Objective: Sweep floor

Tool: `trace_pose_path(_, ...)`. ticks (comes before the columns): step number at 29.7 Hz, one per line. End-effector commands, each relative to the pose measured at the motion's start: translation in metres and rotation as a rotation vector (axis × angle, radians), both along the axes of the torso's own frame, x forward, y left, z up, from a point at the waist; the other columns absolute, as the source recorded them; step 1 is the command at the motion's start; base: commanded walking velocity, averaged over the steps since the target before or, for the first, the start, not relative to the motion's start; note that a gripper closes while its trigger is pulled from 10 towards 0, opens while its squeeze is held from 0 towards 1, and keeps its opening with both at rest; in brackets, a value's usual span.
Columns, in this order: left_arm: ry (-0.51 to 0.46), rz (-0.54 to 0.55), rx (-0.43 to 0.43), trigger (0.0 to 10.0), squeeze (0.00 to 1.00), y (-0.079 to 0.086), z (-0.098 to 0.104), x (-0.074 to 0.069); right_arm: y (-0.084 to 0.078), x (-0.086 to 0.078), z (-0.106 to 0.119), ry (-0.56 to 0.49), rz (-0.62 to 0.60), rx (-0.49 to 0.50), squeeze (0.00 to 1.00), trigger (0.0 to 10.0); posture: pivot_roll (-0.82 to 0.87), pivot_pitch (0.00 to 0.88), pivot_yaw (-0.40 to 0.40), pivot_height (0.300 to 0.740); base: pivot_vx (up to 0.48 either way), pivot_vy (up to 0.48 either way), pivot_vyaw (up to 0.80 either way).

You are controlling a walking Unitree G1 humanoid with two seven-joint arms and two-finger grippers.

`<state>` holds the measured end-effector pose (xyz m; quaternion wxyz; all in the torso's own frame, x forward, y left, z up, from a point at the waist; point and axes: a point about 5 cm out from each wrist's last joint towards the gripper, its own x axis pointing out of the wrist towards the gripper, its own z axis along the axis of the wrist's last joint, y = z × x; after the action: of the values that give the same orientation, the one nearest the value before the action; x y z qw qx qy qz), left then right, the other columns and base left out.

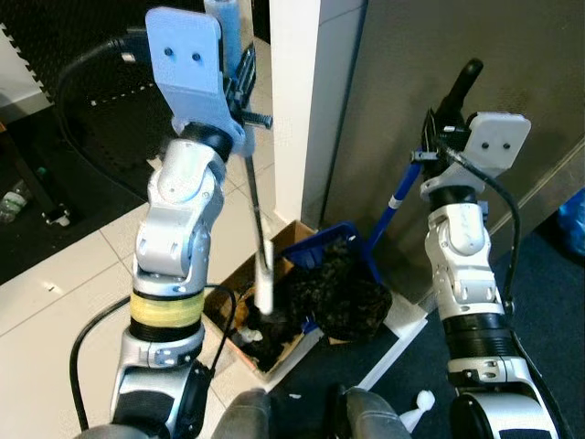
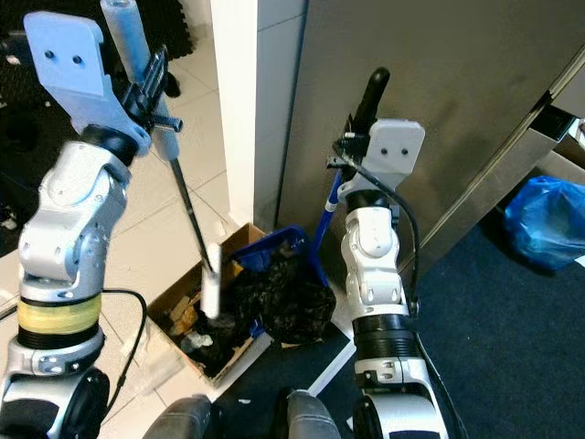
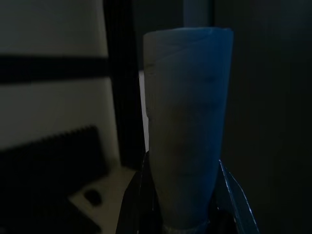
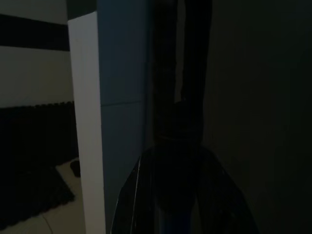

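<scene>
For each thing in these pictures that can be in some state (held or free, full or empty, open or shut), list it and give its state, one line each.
Broom: tilted, blue grip held by left gripper, head down in the box.
Dustpan: tipped, heaped with dark debris, its blue handle held by right gripper.
Cardboard box: open on the floor, holding dark debris and scraps.
Blue bag: lying on the dark carpet, untouched.

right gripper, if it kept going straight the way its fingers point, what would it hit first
Nothing beyond what it already holds: the right gripper is shut on the black grip of the dustpan handle, which runs along the fingers. Past the grip's tip the dark grey wall looks nearest, though depth is unclear.
</scene>
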<state>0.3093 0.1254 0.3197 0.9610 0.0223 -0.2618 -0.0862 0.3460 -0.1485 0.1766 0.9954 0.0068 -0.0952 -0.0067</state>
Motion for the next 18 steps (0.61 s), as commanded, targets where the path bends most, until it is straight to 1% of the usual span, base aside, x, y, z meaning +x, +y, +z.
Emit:
trace_pose_path(1, -0.123, -0.037, -0.003, 10.0, 0.00, -0.007, 0.024, -0.015, 0.003, -0.001, 0.001, -0.033, 0.003, -0.011, 0.00, 10.0, 0.15, 0.116, -0.034, 0.740, 0.000, 0.000, 0.00)
trace_pose_path(3, -0.170, -0.062, -0.030, 10.0, 0.00, -0.010, 0.037, -0.020, 0.005, -0.003, -0.001, -0.038, 0.004, -0.024, 0.00, 10.0, 0.15, 0.117, -0.036, 0.740, 0.000, 0.000, 0.00)
trace_pose_path(4, -0.170, -0.062, -0.030, 10.0, 0.00, -0.010, 0.037, -0.020, 0.005, -0.003, -0.001, -0.038, 0.004, -0.024, 0.00, 10.0, 0.15, 0.117, -0.036, 0.740, 0.000, 0.000, 0.00)
trace_pose_path(6, -0.207, -0.076, -0.038, 10.0, 0.00, -0.011, 0.047, -0.025, 0.009, -0.004, 0.001, -0.067, 0.004, -0.038, 0.00, 10.0, 0.16, 0.117, -0.037, 0.740, 0.000, 0.000, 0.00)
trace_pose_path(7, -0.207, -0.076, -0.038, 10.0, 0.00, -0.011, 0.047, -0.025, 0.009, -0.004, 0.001, -0.067, 0.004, -0.038, 0.00, 10.0, 0.16, 0.117, -0.037, 0.740, 0.000, 0.000, 0.00)
trace_pose_path(8, -0.220, -0.080, -0.040, 10.0, 0.00, -0.012, 0.051, -0.027, 0.013, -0.007, 0.009, -0.114, 0.009, -0.054, 0.00, 10.0, 0.16, 0.117, -0.037, 0.740, 0.000, 0.000, 0.00)
trace_pose_path(9, -0.220, -0.080, -0.040, 10.0, 0.00, -0.012, 0.051, -0.027, 0.013, -0.007, 0.009, -0.114, 0.009, -0.054, 0.00, 10.0, 0.16, 0.117, -0.037, 0.740, 0.000, 0.000, 0.00)
trace_pose_path(11, -0.236, -0.079, -0.054, 10.0, 0.00, -0.011, 0.056, -0.029, 0.024, -0.014, 0.034, -0.250, 0.033, -0.115, 0.00, 10.0, 0.16, 0.117, -0.037, 0.740, 0.000, 0.000, 0.00)
trace_pose_path(12, -0.236, -0.079, -0.054, 10.0, 0.00, -0.011, 0.056, -0.029, 0.024, -0.014, 0.034, -0.250, 0.033, -0.115, 0.00, 10.0, 0.16, 0.117, -0.037, 0.740, 0.000, 0.000, 0.00)
trace_pose_path(14, -0.236, -0.079, -0.078, 10.0, 0.00, -0.010, 0.059, -0.029, 0.030, -0.019, 0.056, -0.357, 0.053, -0.162, 0.00, 10.0, 0.15, 0.117, -0.039, 0.740, 0.000, 0.000, 0.00)
trace_pose_path(15, -0.236, -0.079, -0.078, 10.0, 0.00, -0.010, 0.059, -0.029, 0.030, -0.019, 0.056, -0.357, 0.053, -0.162, 0.00, 10.0, 0.15, 0.117, -0.039, 0.740, 0.000, 0.000, 0.00)
trace_pose_path(16, -0.231, -0.088, -0.097, 10.0, 0.00, -0.011, 0.060, -0.029, 0.030, -0.020, 0.063, -0.385, 0.058, -0.168, 0.00, 10.0, 0.15, 0.117, -0.040, 0.740, 0.000, 0.000, 0.00)
trace_pose_path(17, -0.231, -0.088, -0.097, 10.0, 0.00, -0.011, 0.060, -0.029, 0.030, -0.020, 0.063, -0.385, 0.058, -0.168, 0.00, 10.0, 0.15, 0.117, -0.040, 0.740, 0.000, 0.000, 0.00)
trace_pose_path(18, -0.224, -0.098, -0.114, 10.0, 0.00, -0.011, 0.062, -0.029, 0.031, -0.020, 0.068, -0.400, 0.058, -0.165, 0.00, 10.0, 0.15, 0.117, -0.040, 0.740, 0.000, 0.000, 0.00)
